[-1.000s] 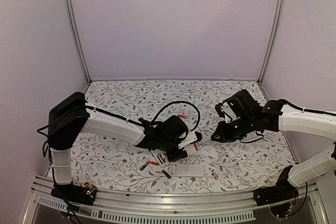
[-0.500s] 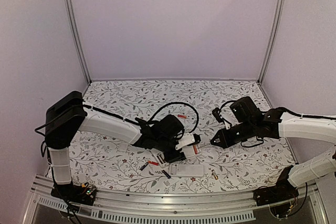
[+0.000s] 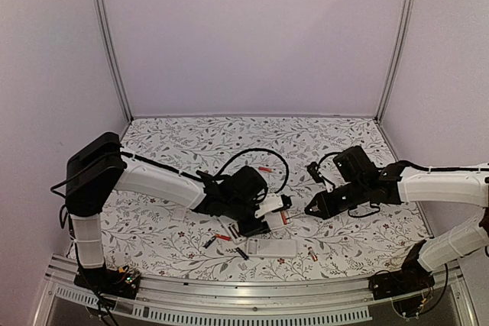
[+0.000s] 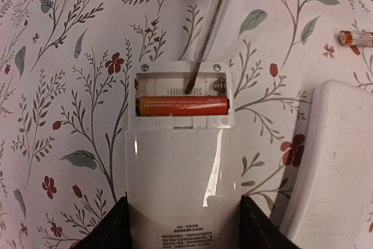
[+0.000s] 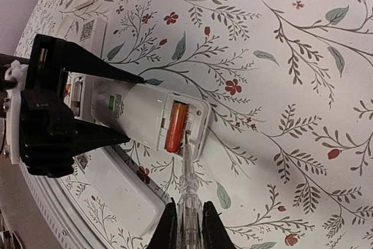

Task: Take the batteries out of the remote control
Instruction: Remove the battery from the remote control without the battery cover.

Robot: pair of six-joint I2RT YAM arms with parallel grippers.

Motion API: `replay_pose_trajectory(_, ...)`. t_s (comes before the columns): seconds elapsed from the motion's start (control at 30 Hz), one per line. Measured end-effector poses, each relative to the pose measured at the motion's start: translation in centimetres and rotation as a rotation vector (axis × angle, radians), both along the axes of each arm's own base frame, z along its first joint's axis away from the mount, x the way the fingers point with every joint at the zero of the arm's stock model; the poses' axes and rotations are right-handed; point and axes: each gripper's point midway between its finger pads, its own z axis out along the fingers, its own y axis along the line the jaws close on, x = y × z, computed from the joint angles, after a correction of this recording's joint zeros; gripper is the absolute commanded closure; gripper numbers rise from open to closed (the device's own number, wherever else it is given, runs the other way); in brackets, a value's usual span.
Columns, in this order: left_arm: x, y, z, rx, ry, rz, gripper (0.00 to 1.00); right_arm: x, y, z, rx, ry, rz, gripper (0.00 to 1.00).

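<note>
- The left tool [image 4: 183, 228], jaws half-spread, clamps a white remote [image 4: 180, 167] by its sides on the floral bench [image 4: 70, 56].
- An orange battery [image 4: 182, 105] lies in the remote's uncovered compartment.
- The right tool [image 5: 188, 225] is pinched tight around a clear screwdriver [image 5: 187, 185], whose tip is inside the compartment beside the battery.
- A loose battery [image 4: 355, 38] lies on the bench near a second remote [image 4: 332, 161].
</note>
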Motion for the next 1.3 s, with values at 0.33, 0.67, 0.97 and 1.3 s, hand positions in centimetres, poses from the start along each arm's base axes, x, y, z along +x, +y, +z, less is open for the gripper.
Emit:
replay_pose_trajectory(0.33, 0.0, 0.0, 0.0, -0.003, 0.008, 0.001, 0.76, 0.2, -0.5, -0.9, 0.173, 0.068, -0.019, 1.00)
replay_pose_trajectory(0.67, 0.0, 0.2, -0.1, 0.002, 0.019, 0.008, 0.77, 0.2, 0.0, -1.8, 0.300, 0.140, -0.014, 1.00)
replay_pose_trajectory(0.97, 0.0, 0.3, -0.1, 0.004, 0.019, 0.007, 0.77, 0.2, 0.0, -1.8, 0.343, 0.165, -0.033, 1.00)
replay_pose_trajectory(1.3, 0.4, 0.5, 0.0, 0.010, 0.011, 0.017, 0.78, -1.7, -0.5, -0.9, 0.384, 0.189, -0.019, 1.00)
